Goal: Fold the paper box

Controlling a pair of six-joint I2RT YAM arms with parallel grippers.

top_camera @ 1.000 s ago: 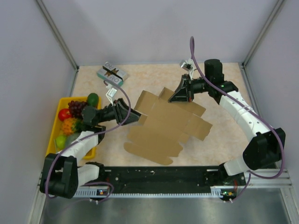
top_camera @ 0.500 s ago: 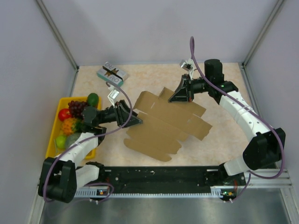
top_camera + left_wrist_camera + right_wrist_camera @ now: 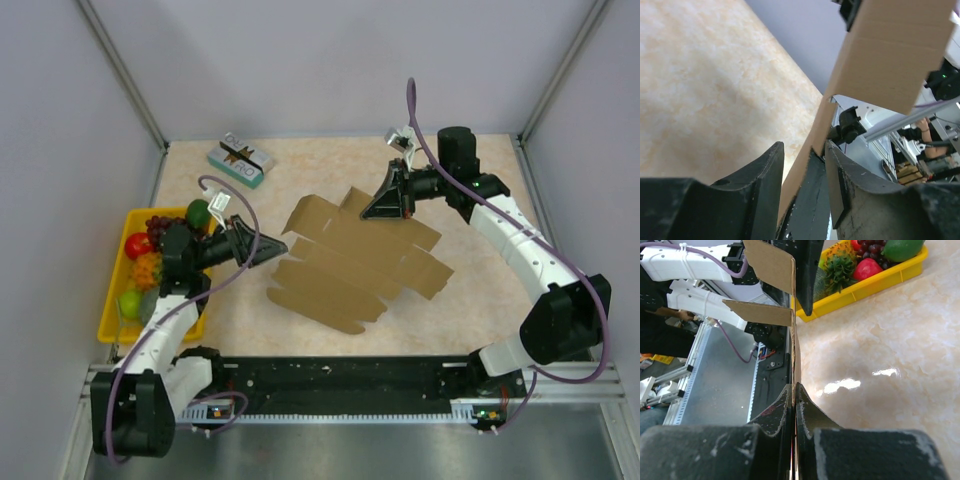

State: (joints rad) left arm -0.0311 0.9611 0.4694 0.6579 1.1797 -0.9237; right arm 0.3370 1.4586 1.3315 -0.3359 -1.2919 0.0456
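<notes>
The paper box [image 3: 350,262], a thin plain brown cardboard sheet cut with tabs and flaps, is in the middle of the pale marbled surface [image 3: 470,300] and is not yet folded into any shape; its near part lies low and its far edge is lifted. The right pincer [image 3: 378,207] is closed tight on this far edge, and in the right wrist view its two fingers press on the thin sheet with no gap. What changed in the last second is on the left side: the left pincer [image 3: 270,243] was further to the right, over the left edge of the sheet, and now the arm has pulled back toward the yellow plastic tray of fruit [image 3: 110,318]. In the left wrist view its jaws stand partly open and the cardboard edge passes between them with free space beside it, so I judge it has no real hold. The near-left part of the sheet also looks lower than before. For the task this means, I think, that only the right arm controls the sheet, and the left one is free to take a new place, perhaps to press a flap along its crease
</notes>
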